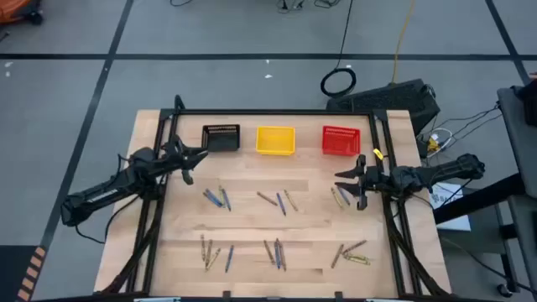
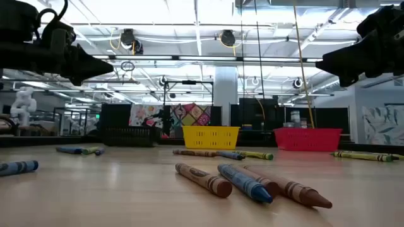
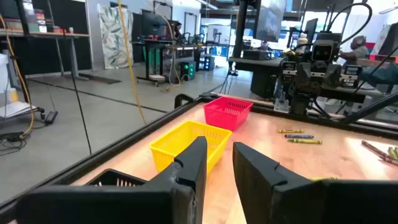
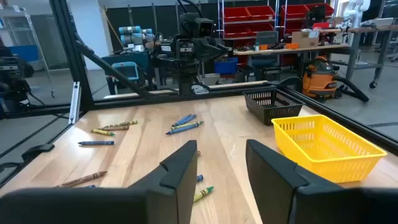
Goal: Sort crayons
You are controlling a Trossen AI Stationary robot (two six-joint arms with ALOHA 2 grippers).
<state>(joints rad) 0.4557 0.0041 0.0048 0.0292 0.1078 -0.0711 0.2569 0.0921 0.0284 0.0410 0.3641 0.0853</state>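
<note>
We see the wooden worktop (image 1: pixel 268 222) first, framed by dark rails, with both arms reaching in over its far half; the left gripper (image 1: pixel 190 159) hovers above the surface close to the black basket (image 1: pixel 221 137), its fingers (image 3: pixel 193 168) parted by a narrow gap with nothing between them; the right gripper (image 1: pixel 351 179) hangs just below the red basket (image 1: pixel 341 140), pointing inward, its fingers (image 4: pixel 180 165) standing apart and likewise empty; both arms lie nearly level, elbows out past the worktop's side edges. Three baskets stand in a row along the far edge, black, then the yellow basket (image 1: pixel 275 140) in the middle, then red. The crayons (image 1: pixel 278 201) lie loose on the wood in six small clusters, three in a nearer row and three in a farther one; each cluster holds a few sticks of blue, yellow-olive or brown, though we cannot count them exactly from above; in the low view four lie side by side nearest the camera, three brown and one blue (image 2: pixel 245 183).
</note>
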